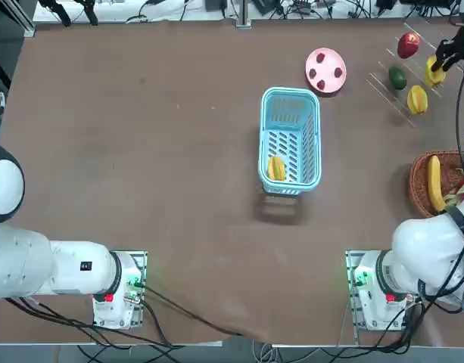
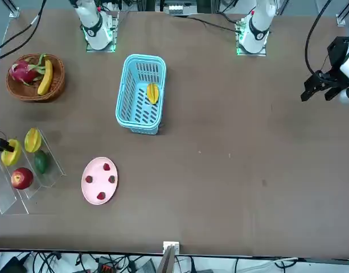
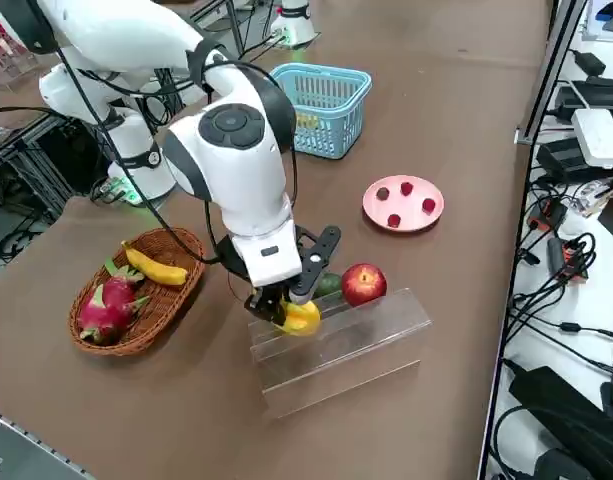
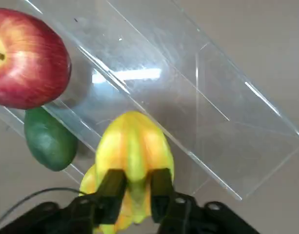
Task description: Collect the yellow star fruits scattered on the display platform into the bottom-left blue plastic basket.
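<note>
Tabletop (image 1: 156, 151): brown, carrying all the things.
Star fruit (image 4: 133, 151): pinched between the jaws of the right gripper (image 4: 136, 181), on the display platform (image 4: 198, 92).
Second star fruit (image 1: 417, 99): just beside the jaws.
Third star fruit (image 1: 276, 168): in the blue plastic basket (image 1: 310, 144), well apart.
Green fruit (image 4: 49, 139), red apple (image 4: 27, 58): near the jaws.

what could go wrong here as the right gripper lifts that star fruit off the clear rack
1. The right gripper pinches only a narrow ridge of the star fruit, so it might slip or twist out on lifting.
2. The red apple and green fruit sit close by on the display platform; a swing could knock them off.
3. The second star fruit lies near the path to the blue plastic basket.
</note>
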